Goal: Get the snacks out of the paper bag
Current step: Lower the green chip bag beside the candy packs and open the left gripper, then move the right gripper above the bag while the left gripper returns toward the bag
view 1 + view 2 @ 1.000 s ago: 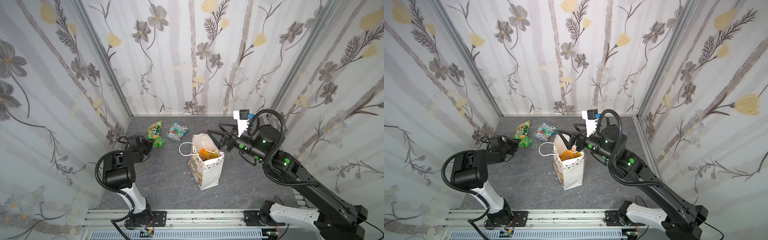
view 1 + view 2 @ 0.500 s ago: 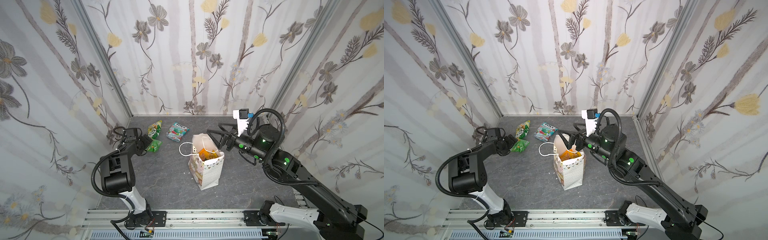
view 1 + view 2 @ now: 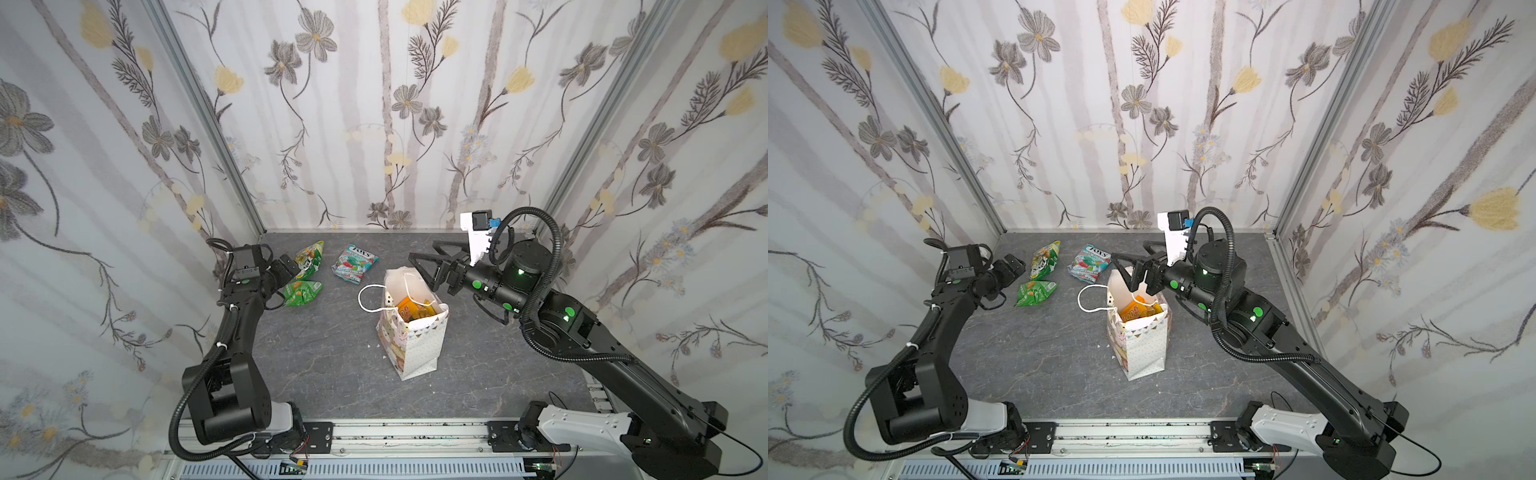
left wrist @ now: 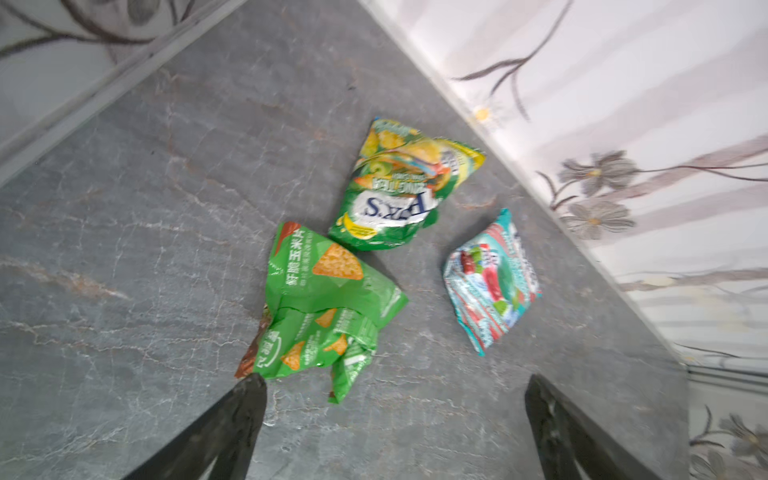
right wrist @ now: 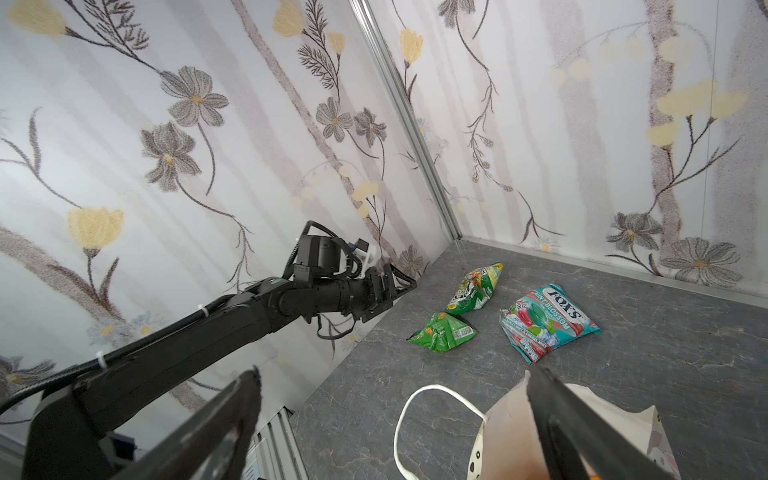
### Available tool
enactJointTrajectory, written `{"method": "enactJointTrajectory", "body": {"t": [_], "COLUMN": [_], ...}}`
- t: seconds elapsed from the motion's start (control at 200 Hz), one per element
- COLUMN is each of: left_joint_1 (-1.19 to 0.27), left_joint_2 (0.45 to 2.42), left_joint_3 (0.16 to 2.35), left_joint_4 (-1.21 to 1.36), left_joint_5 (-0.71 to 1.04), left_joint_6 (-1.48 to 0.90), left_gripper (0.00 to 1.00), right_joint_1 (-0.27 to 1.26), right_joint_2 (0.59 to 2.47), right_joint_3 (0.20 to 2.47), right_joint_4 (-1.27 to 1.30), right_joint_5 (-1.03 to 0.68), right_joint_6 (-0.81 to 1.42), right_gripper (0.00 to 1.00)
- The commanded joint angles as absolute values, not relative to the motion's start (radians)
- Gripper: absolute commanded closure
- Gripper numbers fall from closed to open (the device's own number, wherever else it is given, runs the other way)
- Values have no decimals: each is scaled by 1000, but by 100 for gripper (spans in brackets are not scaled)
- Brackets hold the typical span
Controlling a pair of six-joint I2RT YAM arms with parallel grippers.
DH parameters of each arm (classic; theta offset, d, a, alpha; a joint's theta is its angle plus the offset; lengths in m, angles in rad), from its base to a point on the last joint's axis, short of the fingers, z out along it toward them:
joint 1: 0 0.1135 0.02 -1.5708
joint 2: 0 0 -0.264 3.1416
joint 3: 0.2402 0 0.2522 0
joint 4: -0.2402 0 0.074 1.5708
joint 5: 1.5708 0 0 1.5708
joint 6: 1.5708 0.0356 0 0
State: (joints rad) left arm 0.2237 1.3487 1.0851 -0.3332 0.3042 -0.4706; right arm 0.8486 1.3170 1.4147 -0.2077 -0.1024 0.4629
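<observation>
My left gripper gapes empty by the green packet, laid clear of the paper bag; my right gripper hovers wide, empty, at its mouth.

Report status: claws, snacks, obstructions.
Left claw open, empty, beside green packet. Right claw open at paper bag rim. Three snacks out, orange packets still inside. Nothing blocking.

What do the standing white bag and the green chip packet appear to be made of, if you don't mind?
The white bag: apparently matte paper, standing stiff with sharp creases. The green chip packet: likely glossy plastic film, crumpled, with shiny highlights.
</observation>
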Motion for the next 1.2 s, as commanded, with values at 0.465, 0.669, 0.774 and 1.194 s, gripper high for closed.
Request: {"method": "enactJointTrajectory", "body": {"t": [0.465,0.669,0.774,1.194], "left_joint_1": [-147,-315,-362,-434], "left_joint_2": [984,942,933,932], "left_joint_3": [1344,1397,1399,1419], "left_joint_4": [-629,-704,-736,-793], "left_joint_5": [620,649,647,632], "left_joint_6": [-120,-17,0,23], "left_gripper": [0,0,0,0], "right_joint_1": [783,769,769,768], "right_joint_2": [1692,1758,1781,1873], "right_joint_3": [1725,1731,1732,1736], "right_joint_4": [-690,-737,-762,-819], "right_joint_5": [-194,-196,-186,-206], "right_joint_6": [514,526,526,494], "right_gripper": [18,31,36,71]}}
